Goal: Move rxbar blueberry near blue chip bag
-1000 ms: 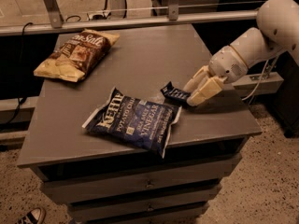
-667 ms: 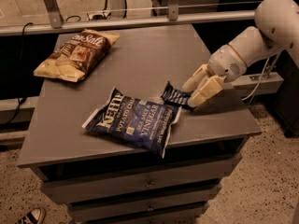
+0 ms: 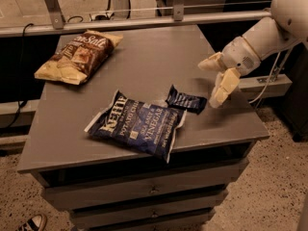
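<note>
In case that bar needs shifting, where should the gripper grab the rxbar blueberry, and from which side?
Take the rxbar blueberry by its free right end, pinching across the narrow width from above. It lies flat, its left end against the blue chip bag. The gripper hangs open just right of it.

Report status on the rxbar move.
Hand open, empty, right of rxbar blueberry. Bar lies right beside blue chip bag. Brown chip bag far off, not in the way.

Brown chip bag point(image 3: 77, 57) back left on grey cabinet point(image 3: 144, 52), sneaker point(image 3: 31, 224) on floor
</note>
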`<state>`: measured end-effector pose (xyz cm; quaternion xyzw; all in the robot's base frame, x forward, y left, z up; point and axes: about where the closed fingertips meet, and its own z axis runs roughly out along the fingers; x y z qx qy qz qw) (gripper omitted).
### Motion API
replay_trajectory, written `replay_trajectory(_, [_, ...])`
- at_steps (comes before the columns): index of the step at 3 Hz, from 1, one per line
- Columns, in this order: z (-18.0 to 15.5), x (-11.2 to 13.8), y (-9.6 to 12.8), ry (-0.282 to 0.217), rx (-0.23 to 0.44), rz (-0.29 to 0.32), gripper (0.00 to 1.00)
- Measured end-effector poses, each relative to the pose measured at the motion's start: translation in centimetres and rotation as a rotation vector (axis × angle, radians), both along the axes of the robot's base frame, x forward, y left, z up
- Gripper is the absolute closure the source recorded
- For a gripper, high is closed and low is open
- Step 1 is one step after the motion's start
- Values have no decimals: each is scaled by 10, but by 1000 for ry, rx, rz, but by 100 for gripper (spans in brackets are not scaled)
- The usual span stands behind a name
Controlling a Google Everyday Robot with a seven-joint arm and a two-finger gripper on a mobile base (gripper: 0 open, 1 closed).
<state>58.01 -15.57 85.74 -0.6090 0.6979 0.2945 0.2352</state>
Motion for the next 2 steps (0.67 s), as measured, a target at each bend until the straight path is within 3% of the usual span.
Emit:
replay_trajectory(1, [30, 26, -31, -101, 8, -73, 0])
replay_trajectory(2, [52, 38, -35, -165, 18, -96, 0])
